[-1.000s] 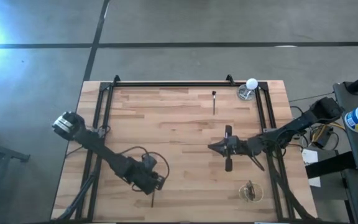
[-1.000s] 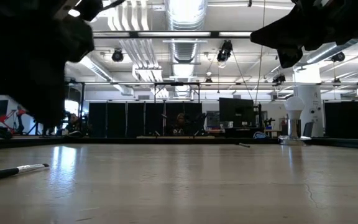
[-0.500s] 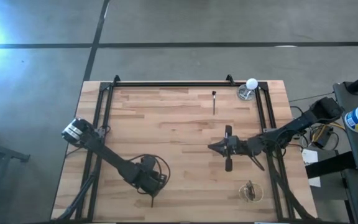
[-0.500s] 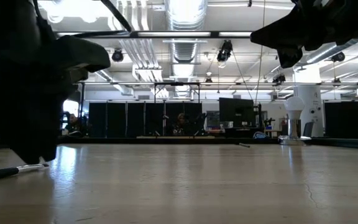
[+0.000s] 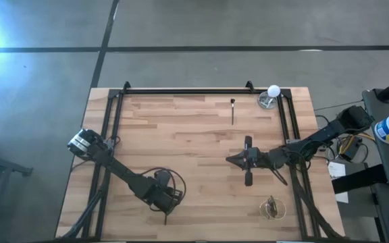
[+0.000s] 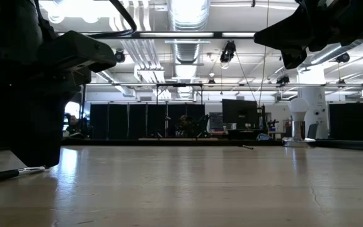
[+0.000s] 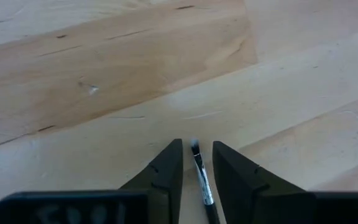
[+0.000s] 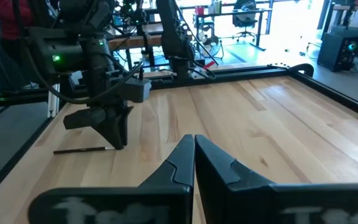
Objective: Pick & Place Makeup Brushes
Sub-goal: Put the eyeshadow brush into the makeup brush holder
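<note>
One makeup brush (image 7: 201, 180), thin and dark with a silvery ferrule, lies flat on the wooden table near its near edge (image 5: 166, 217). My left gripper (image 7: 196, 144) points steeply down over its bristle end. The fingers are open and stand on either side of the brush without touching it. In the low view the brush (image 6: 11, 173) lies beside the gripper's dark bulk. A second brush (image 5: 232, 111) lies flat at the far centre. My right gripper (image 5: 229, 160) hangs shut and level above mid-table, holding nothing (image 8: 194, 138).
A glass cup (image 5: 267, 101) stands at the far right with a white ball (image 5: 273, 90) by it. A small clear holder (image 5: 271, 208) sits at the near right. Black frame rails (image 5: 107, 135) (image 5: 286, 125) run along both sides. A cable loop (image 5: 150, 169) trails from my left arm.
My left gripper has come down toward the brush at the near edge and has rolled a little. It now stands low over the table by the brush's bristle end. The brush has stayed in place.
</note>
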